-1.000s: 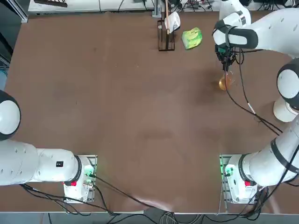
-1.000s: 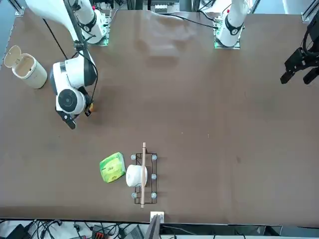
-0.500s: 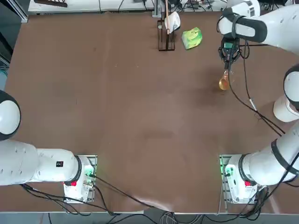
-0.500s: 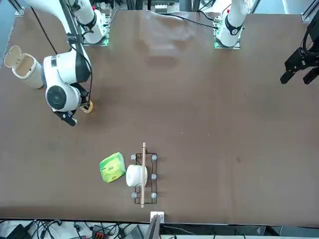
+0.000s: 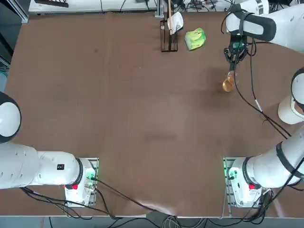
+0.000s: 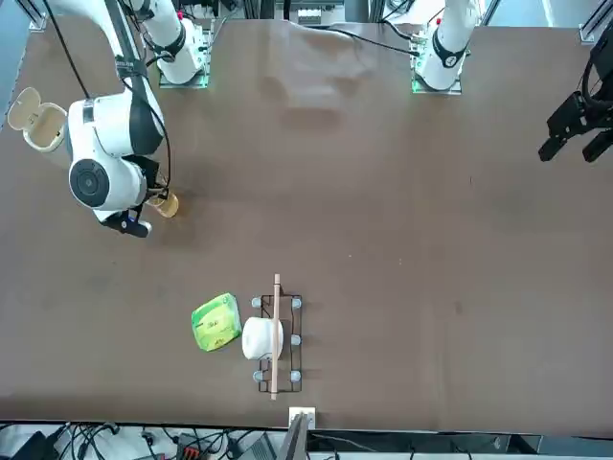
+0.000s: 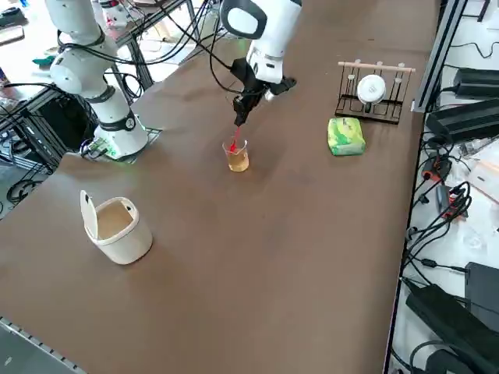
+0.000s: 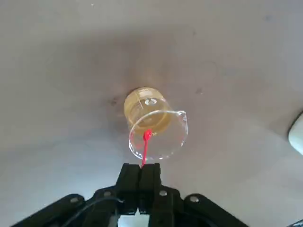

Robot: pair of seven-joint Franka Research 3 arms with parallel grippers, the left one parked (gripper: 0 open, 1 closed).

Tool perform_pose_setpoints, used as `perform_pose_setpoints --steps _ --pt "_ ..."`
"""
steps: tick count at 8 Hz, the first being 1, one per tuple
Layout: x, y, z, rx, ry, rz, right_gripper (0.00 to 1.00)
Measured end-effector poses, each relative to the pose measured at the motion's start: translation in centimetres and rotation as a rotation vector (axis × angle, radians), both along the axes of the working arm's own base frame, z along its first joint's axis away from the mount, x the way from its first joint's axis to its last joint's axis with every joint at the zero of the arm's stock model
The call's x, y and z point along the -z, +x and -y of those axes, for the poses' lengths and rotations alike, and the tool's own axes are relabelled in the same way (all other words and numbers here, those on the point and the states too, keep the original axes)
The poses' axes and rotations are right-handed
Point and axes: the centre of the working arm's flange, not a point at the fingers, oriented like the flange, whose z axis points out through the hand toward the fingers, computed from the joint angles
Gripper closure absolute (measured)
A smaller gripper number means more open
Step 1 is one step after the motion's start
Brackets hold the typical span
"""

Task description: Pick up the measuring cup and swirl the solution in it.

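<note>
The desk is big, brown and a bit shiny. The measuring cup stands on it with orange water inside. The right claw is over the desk by the cup, pinched together on a thin red stick that points at the cup. A white bin sits on the desk with its lid up. A green bag lies near a wire rack. Past the edge, black cords lie in a tangle on a white table.

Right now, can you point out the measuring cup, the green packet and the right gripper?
Measuring cup [image 7: 238, 160], right side view, front wall.
Green packet [image 6: 216, 323], front view, middle.
Right gripper [image 8: 141, 166], right wrist view, between fingertips.
</note>
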Motion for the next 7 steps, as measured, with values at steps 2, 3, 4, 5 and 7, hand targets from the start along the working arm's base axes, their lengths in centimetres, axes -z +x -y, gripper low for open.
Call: perform_pose_setpoints --steps 2,3,4,5,7 --pt "0.4 0.6 1.0 -0.059 0.036 0.013 0.98" --pt "0.4 0.9 1.8 -0.091 0.056 0.019 0.98" --pt "0.5 1.2 2.6 -0.120 0.073 0.024 0.98" --pt "0.7 1.4 3.3 -0.153 0.091 0.027 0.98" --pt "0.8 2.1 4.9 -0.196 0.118 0.055 0.98"
